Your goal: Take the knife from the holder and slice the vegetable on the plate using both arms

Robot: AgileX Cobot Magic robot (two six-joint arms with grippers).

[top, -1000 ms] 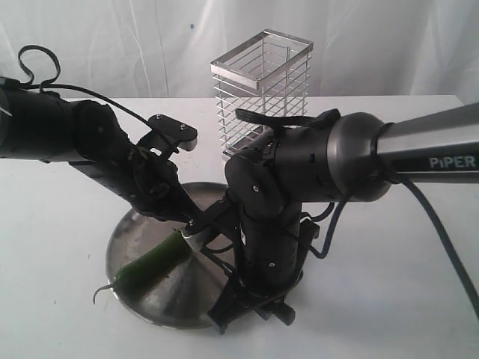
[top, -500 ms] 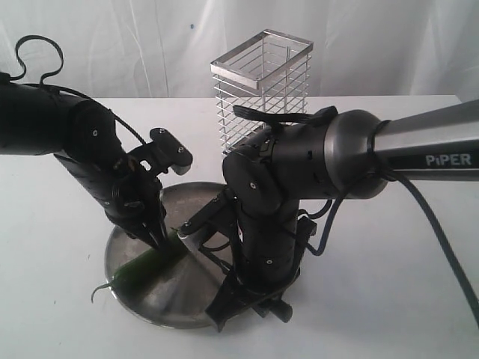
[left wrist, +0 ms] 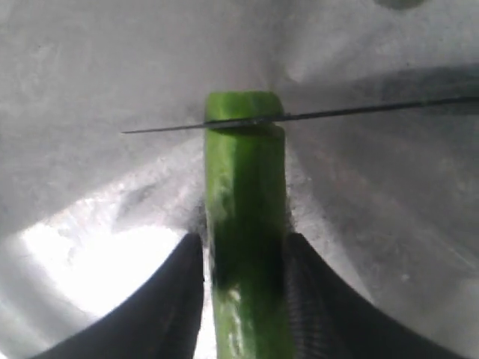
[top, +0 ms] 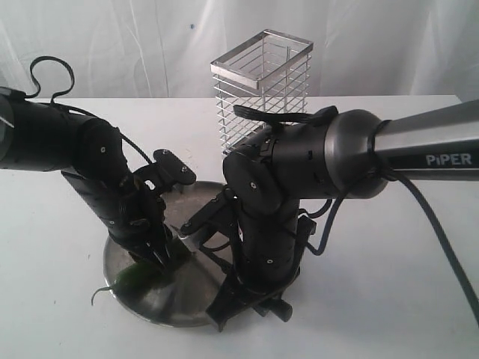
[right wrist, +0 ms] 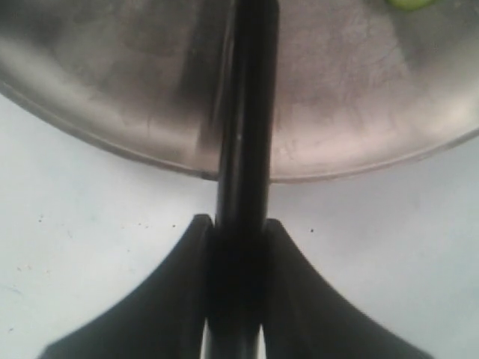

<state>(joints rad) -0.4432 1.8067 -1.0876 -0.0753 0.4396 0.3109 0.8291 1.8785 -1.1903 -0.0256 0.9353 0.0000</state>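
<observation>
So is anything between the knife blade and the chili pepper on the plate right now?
Nothing visible. In the left wrist view the knife edge already lies across the chili pepper near its cut end, while the left gripper straddles the pepper on the plate.

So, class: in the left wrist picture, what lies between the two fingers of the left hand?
The green chili lies between the fingers, not gripped, in the left wrist view. The knife blade crosses its far end.
</observation>
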